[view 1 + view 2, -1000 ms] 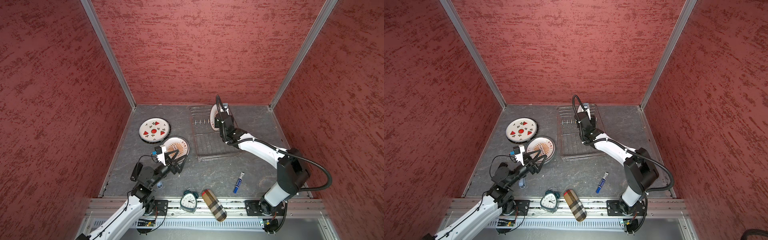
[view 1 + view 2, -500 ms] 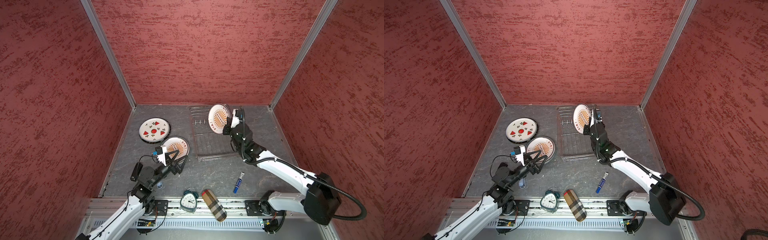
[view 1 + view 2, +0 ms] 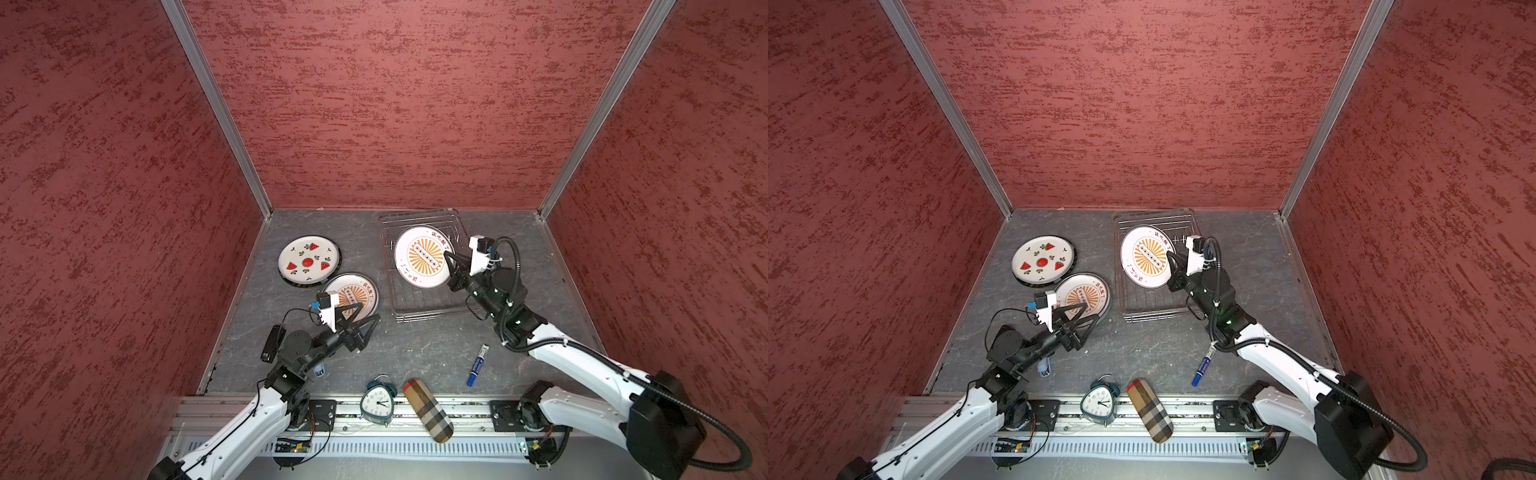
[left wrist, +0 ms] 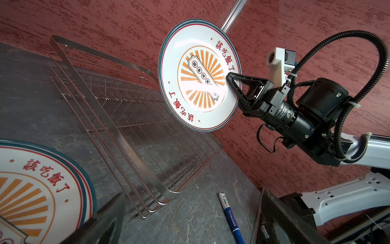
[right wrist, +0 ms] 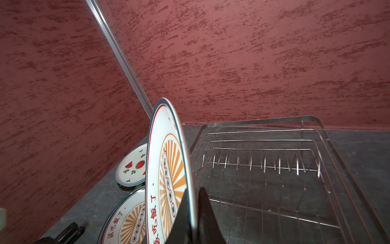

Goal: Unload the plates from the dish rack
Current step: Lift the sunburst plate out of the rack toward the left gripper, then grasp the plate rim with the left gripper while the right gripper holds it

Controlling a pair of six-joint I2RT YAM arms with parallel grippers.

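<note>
My right gripper (image 3: 449,259) (image 3: 1171,255) is shut on the rim of a white plate with an orange sunburst print (image 3: 422,257) (image 3: 1146,255). It holds the plate tilted in the air above the silver wire dish rack (image 3: 428,311) (image 5: 274,169), whose prongs stand bare. In the right wrist view the plate's edge (image 5: 166,169) sits between the fingers. A watermelon plate (image 3: 308,261) and a second sunburst plate (image 3: 353,291) lie flat on the table left of the rack. My left gripper (image 3: 369,312) (image 4: 192,192) hangs open beside that sunburst plate, holding nothing.
A blue marker (image 3: 477,365) lies in front of the rack near the right arm. A teal alarm clock (image 3: 377,401) and a plaid case (image 3: 428,410) sit at the front edge. A black device (image 3: 270,343) lies by the left wall.
The right gripper has lifted the sunburst plate off the rack's prongs and turned it face-up toward the left, while the right arm swung back toward the front right. The left arm stayed still.
</note>
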